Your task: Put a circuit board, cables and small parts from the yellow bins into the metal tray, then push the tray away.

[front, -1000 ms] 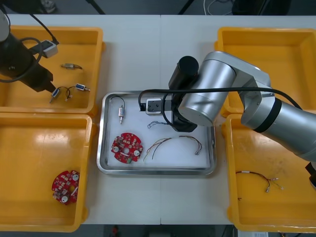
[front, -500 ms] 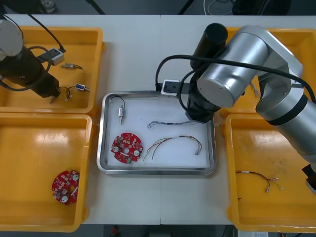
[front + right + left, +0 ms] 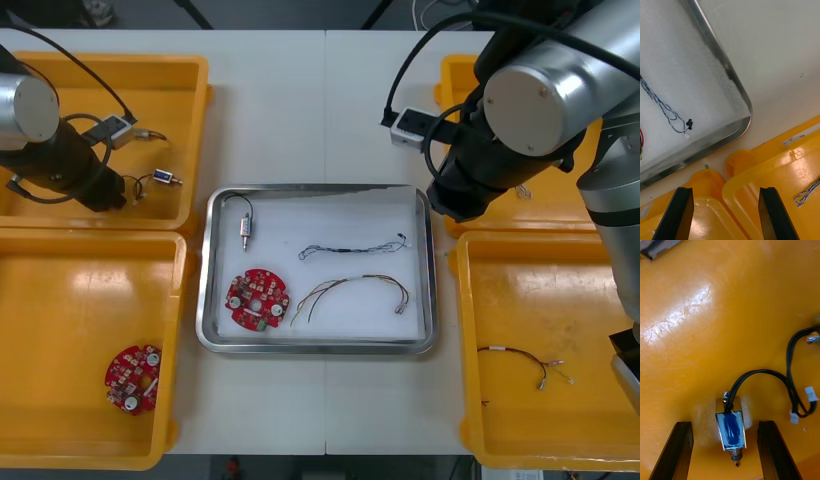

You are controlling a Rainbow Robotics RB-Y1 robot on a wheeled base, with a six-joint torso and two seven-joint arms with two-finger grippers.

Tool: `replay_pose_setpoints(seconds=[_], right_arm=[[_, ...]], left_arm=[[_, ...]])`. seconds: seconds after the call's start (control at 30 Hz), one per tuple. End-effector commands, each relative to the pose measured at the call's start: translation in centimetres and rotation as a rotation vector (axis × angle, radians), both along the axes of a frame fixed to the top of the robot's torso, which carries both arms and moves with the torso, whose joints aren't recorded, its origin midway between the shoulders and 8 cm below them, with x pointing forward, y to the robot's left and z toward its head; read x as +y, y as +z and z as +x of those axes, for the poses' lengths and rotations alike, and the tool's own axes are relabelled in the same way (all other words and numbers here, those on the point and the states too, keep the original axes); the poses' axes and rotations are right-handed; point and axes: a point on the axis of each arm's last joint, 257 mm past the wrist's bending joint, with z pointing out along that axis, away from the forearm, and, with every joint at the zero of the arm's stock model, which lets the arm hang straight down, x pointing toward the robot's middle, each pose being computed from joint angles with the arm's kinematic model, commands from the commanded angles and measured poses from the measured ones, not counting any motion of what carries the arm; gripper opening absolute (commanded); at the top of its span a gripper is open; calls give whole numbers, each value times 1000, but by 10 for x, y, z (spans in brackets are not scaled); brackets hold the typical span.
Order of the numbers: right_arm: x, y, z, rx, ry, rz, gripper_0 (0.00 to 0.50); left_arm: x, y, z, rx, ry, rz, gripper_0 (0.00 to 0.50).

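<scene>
Though both jaws agape, empty: one metal tray [image 3: 318,347], two circuit boards [image 3: 256,298] [image 3: 132,378], four bins [image 3: 170,90] [image 3: 90,300] [image 3: 452,80] [image 3: 540,300].

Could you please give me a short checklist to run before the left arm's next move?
1. The left gripper is open: ok, fingers apart.
2. A small metal part lies between them: ok, on the far left yellow bin floor.
3. Its black cable is out of the fingers' way: cannot tell; it loops close beside one finger.
4. The right gripper is clear: ok, open and empty, above the right yellow bins beside the metal tray corner.
5. The tray has room: ok, bare space beside its circuit board and cables.
</scene>
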Motion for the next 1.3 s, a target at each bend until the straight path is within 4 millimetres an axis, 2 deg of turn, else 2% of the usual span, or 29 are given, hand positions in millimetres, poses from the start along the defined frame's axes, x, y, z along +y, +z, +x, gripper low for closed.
replay_pose_setpoints(seconds=[0.03,0.07,0.1,0.2,0.23,0.43,0.63,0.83,1.0,1.13,1.3], right_arm=[[-5,32,6,-74,-60,94,500],[-9,38,8,-88,-74,107,500],[-13,44,9,-103,-91,121,500],[-25,52,8,-133,-120,145,500],[-31,55,6,-147,-134,151,500],[-62,53,-3,-162,-292,215,500],[-95,54,-9,-183,-455,274,500],[-118,47,-20,-187,-595,324,500],[-132,39,-33,-182,-713,393,500],[-146,30,-50,-180,-768,405,500],[-171,19,-73,-178,-829,408,500]], left_arm=[[-11,-11,0,5,17,-30,500],[-12,-11,0,5,18,-34,500],[-12,-11,0,5,18,-34,470],[-11,-11,0,6,18,-30,48],[-12,-11,0,6,19,-32,0],[-11,-9,1,2,21,-30,0],[-11,24,-1,-1,27,-31,0],[-16,69,-18,22,53,-53,0],[-42,95,-39,36,130,-61,0],[-67,106,-55,44,156,-71,0],[-112,117,-79,52,189,-132,0]])
